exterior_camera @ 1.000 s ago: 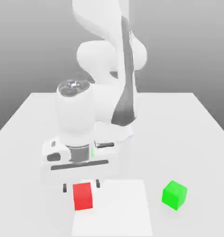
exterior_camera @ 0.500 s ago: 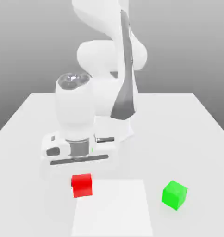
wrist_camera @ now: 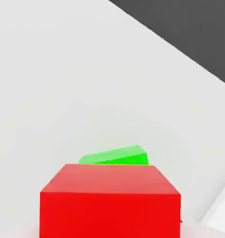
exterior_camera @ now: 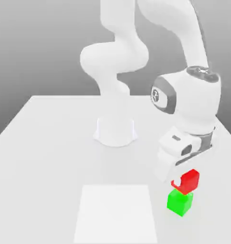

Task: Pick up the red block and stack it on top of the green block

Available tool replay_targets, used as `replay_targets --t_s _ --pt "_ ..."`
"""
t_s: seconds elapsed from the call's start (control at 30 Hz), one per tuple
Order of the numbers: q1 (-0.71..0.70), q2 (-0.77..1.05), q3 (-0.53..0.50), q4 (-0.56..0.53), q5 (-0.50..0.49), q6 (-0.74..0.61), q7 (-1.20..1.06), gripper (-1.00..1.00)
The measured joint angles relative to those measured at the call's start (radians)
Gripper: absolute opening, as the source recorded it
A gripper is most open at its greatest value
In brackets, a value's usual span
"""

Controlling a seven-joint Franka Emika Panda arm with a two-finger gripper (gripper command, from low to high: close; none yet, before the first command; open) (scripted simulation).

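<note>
From my remote station I note a smooth white bench with a paler, flat square patch near its front edge. The arm is glossy white with rounded casings and a dark grey ring at the wrist. At the exterior view's right, the red block, a small matte cube, sits directly over the green block, an equally small matte cube, and appears to be just above its top, not yet touching it. The red cube is turned slightly relative to the green one, so their edges do not line up; being cubes, neither has a long axis. In the hand view the red block lies in the foreground with the green block showing beyond its far edge.

A second ago the red cube lay on the bench at the left of the patch, the hand above it; the arm has since swung to the right. The green cube has not shifted.

The claw is at the red cube; I cannot tell whether it grips.
</note>
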Motion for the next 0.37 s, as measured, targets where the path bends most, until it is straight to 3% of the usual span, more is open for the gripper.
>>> replay_targets --t_s 0.2,0.37 --pt "-0.001 0.003 -0.001 0.0 0.0 0.003 0.0 1.0" --pt "0.0 -0.154 -0.002 -0.007 0.004 -0.147 -0.003 1.0"
